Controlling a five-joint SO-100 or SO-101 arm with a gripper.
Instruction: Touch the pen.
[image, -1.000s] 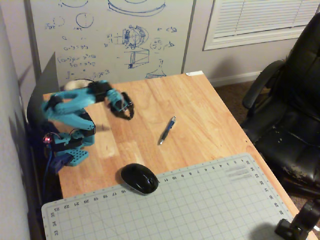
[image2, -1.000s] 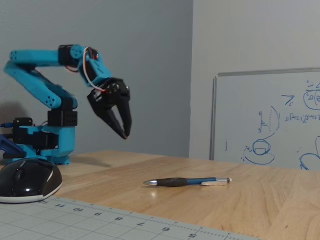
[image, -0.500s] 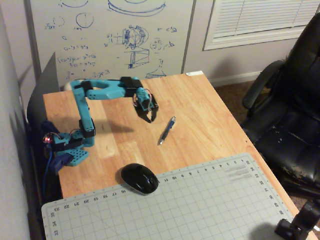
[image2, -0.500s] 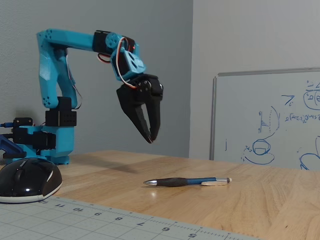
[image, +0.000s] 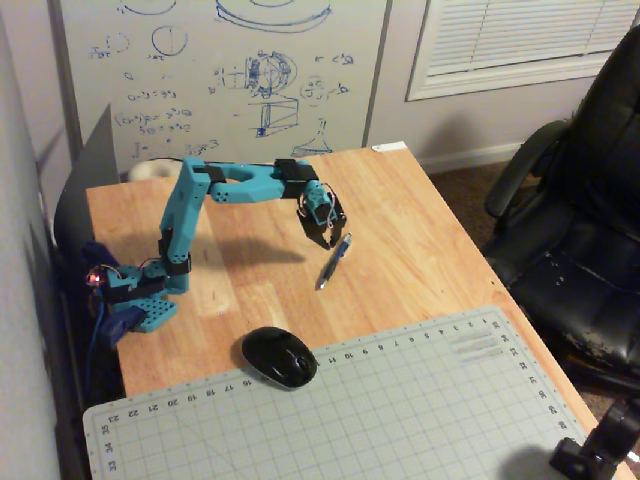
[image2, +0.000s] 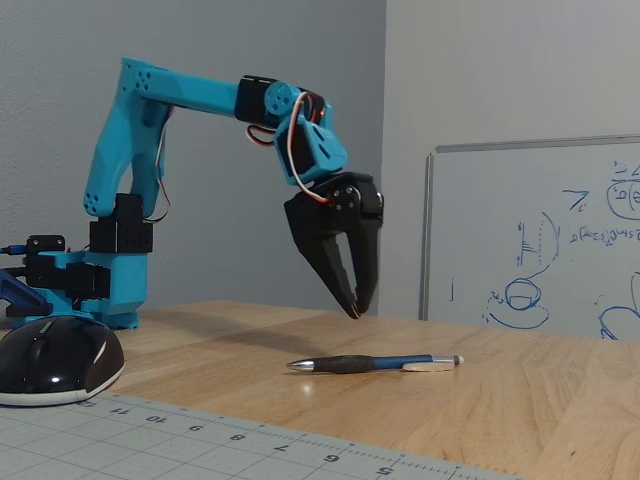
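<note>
The thin dark pen with a silvery tip lies flat on the wooden table. In the low side view the pen points its tip left. The blue arm is stretched out over the table. Its dark gripper points down, close to the pen's far end. From the side, the gripper hangs a short way above the pen, with a gap between them. The fingertips are almost together and hold nothing.
A black mouse sits near the pen, at the edge of a grey cutting mat. The arm's base stands at the table's left side. A whiteboard leans behind the table, and a black office chair stands at the right.
The arm has unfolded and reached out from its base towards the pen, and the gripper has come down to just above it. The pen and mouse have not moved.
</note>
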